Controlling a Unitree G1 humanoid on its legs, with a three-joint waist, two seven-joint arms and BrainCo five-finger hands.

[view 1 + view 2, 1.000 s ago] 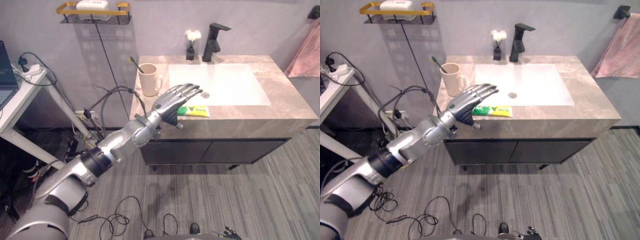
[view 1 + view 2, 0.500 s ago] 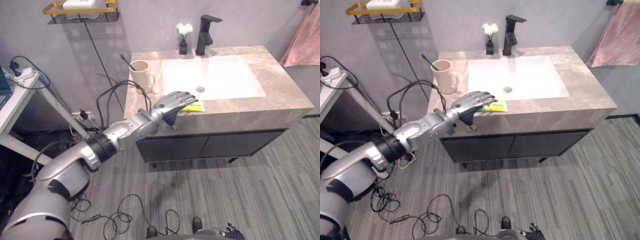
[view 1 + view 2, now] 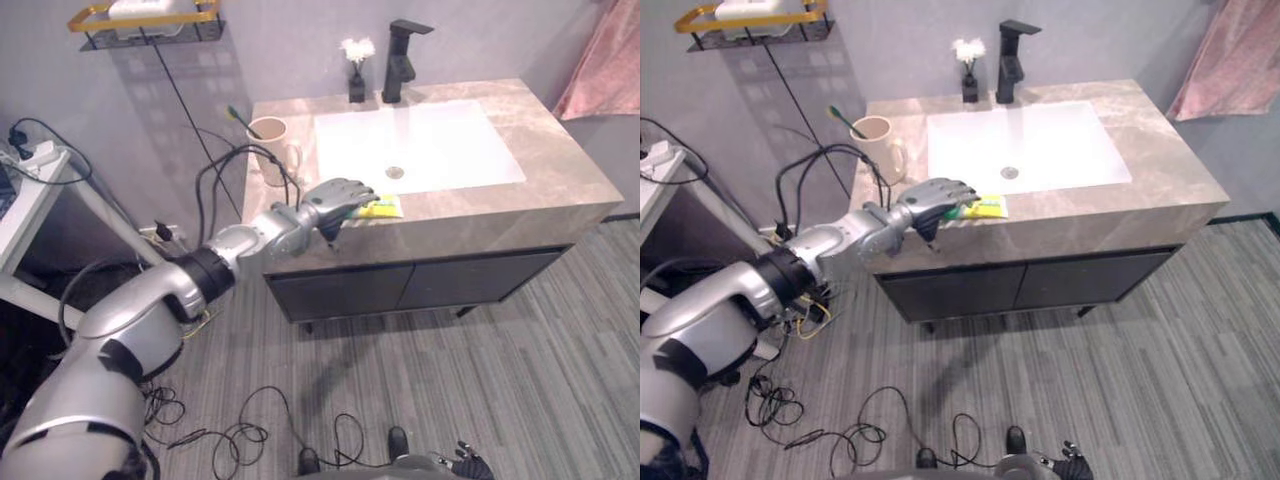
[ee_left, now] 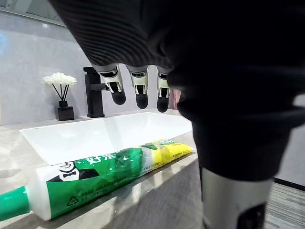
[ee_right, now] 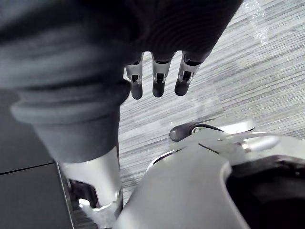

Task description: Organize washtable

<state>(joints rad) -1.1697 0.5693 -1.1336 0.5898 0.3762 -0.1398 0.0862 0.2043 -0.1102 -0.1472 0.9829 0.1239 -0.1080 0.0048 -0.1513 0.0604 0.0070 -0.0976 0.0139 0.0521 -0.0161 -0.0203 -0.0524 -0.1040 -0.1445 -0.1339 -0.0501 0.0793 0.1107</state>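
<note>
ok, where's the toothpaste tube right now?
In the left eye view the toothpaste tube lies flat on the countertop between sink and front edge, left hand hovering above its cap end.

L arm (image 3: 250,240) silver-grey w/ black elbow band; L hand (image 3: 338,196) silver; dark ribbed cover (image 4: 190,43); fingers (image 4: 138,88) dark-tipped.

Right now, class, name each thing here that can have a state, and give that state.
toothpaste tube: lying flat by the basin, cap on, unheld.
left hand: open, above the tube, apart from it.
right hand: open, holding nothing.
mug: upright, toothbrush inside.
tap: no water running.
cabinet doors: shut.
</note>
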